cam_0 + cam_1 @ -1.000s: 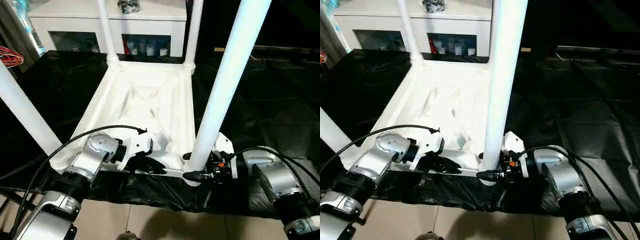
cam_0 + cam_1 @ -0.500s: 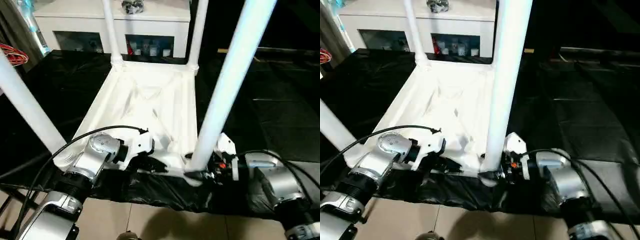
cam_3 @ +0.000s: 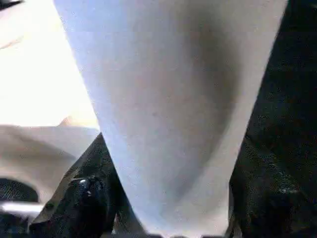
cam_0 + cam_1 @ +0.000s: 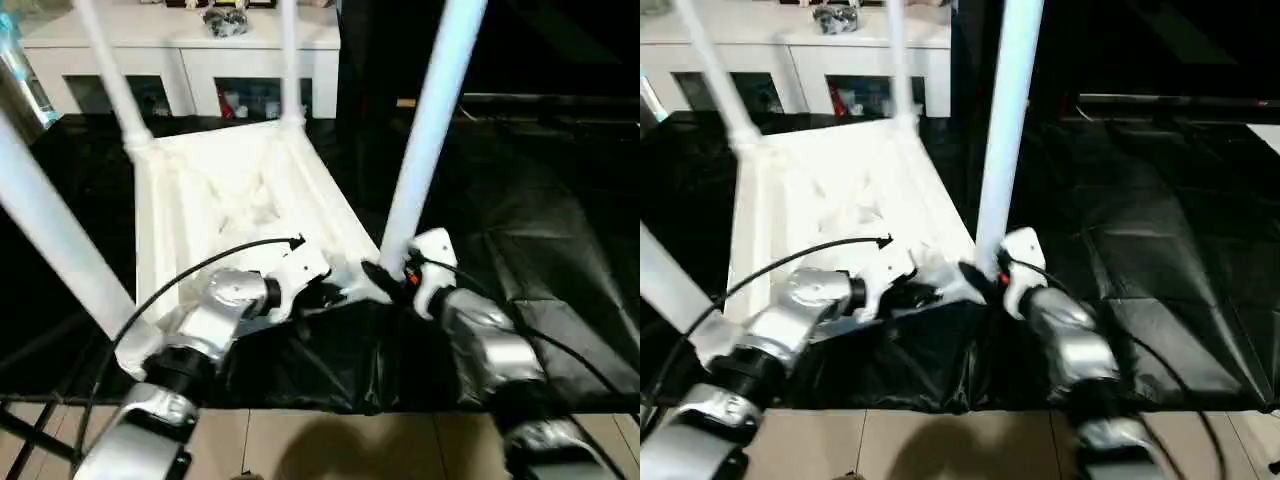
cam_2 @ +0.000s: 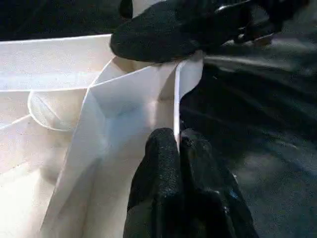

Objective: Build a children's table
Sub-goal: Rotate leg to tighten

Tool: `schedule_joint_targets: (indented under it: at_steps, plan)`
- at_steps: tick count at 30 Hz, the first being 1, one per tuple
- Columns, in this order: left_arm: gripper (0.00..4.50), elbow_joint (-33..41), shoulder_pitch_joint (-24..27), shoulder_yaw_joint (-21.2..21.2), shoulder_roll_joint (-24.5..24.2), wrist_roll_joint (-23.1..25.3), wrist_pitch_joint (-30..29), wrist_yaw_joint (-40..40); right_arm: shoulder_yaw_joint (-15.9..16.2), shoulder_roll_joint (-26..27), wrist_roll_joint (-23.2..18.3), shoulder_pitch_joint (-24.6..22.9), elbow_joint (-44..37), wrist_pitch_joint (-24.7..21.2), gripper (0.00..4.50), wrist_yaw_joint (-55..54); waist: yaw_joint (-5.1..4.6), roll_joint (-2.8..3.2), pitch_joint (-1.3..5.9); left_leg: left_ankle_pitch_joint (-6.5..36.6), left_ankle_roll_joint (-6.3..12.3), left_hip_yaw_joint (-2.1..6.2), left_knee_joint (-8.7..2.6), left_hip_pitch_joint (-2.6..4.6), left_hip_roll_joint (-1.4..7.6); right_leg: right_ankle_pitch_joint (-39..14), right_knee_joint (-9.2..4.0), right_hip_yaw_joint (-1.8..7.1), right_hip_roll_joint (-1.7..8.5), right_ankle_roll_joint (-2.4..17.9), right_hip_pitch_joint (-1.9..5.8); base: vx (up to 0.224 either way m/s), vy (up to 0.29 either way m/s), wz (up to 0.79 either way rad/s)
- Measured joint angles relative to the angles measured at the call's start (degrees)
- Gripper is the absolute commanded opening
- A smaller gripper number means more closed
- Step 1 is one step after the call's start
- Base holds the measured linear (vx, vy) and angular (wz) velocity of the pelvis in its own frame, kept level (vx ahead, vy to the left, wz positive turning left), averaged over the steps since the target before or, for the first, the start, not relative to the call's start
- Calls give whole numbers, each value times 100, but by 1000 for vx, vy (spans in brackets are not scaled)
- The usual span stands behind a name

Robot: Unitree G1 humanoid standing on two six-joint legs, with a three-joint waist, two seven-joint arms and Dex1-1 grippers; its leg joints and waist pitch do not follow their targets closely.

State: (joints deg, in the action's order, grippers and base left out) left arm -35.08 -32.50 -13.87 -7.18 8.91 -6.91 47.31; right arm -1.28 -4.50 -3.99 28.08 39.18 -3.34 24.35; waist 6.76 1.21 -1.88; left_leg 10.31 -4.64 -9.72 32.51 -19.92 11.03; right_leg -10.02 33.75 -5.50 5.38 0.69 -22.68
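The white tabletop (image 4: 230, 190) lies upside down on the black-covered table, turned at an angle. Four white legs stand in its corner sockets: near right (image 4: 425, 130), near left (image 4: 55, 240), far left (image 4: 110, 75) and far right (image 4: 289, 60). My left gripper (image 4: 325, 295) is shut on the thin near rim (image 5: 176, 99) of the tabletop, close to the near right corner. My right gripper (image 4: 385, 275) is shut on the base of the near right leg (image 3: 168, 99), one black finger (image 3: 84, 193) on either side. The two grippers almost touch.
A white glass-door cabinet (image 4: 190, 50) stands behind the table. A black sheet (image 4: 540, 220) covers the table and hangs over its front edge, with tiled floor (image 4: 350, 440) below. A cable (image 4: 200, 265) arcs over my left forearm.
The tabletop has turned: its near right corner and leg have moved away from the front edge, both grippers still holding. The camera has also shifted.
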Motion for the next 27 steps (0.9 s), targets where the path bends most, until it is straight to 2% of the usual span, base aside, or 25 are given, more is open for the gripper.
schedule_joint_targets:
  at_steps: [1,4,5,9,13,16,20,27]
  plan:
    - [0,36,18,-7,15,19,-8,-35,-17,19,2,3,34,64,315,-30,-1,6,4,1,0,0,-1,-1,-1,1,2,1,0,0,0,0,0,0]
    - [0,100,36,-27,81,92,-10,-119,-32,30,39,2,44,154,335,-42,12,7,5,2,1,-1,-20,-5,-3,9,6,4,0,5,-3,0,0,0]
    - [0,109,37,-38,81,93,-10,-122,-34,29,40,0,35,156,365,-41,20,9,6,2,1,0,-26,-6,-2,9,6,2,-1,6,-4,0,0,0]
    - [0,133,45,-43,44,92,15,-18,30,-35,146,-67,-8,257,394,186,29,11,7,2,1,-1,-27,-10,-2,5,4,2,-1,0,-8,0,0,0]
    - [0,281,124,-71,-151,23,96,353,209,-306,135,-203,-173,329,394,887,25,11,6,2,1,-1,-37,-13,-2,3,0,2,-1,-3,-12,0,0,0]
    - [0,373,170,-117,-308,-90,147,764,338,-600,54,-361,-392,360,394,1605,58,11,6,3,2,-2,-47,-14,-1,11,0,-1,-2,18,-15,0,0,0]
    - [0,420,195,-221,-523,-253,307,1317,475,-969,-124,-554,-699,331,394,2588,164,9,2,5,5,-3,-45,-19,0,10,-1,-2,-3,21,-19,0,0,0]
    - [0,432,206,-287,-936,-416,565,2277,877,-1467,-370,-684,-1114,98,394,4051,234,9,-5,6,6,-4,-35,-18,2,11,2,-2,-2,22,-17,0,0,0]
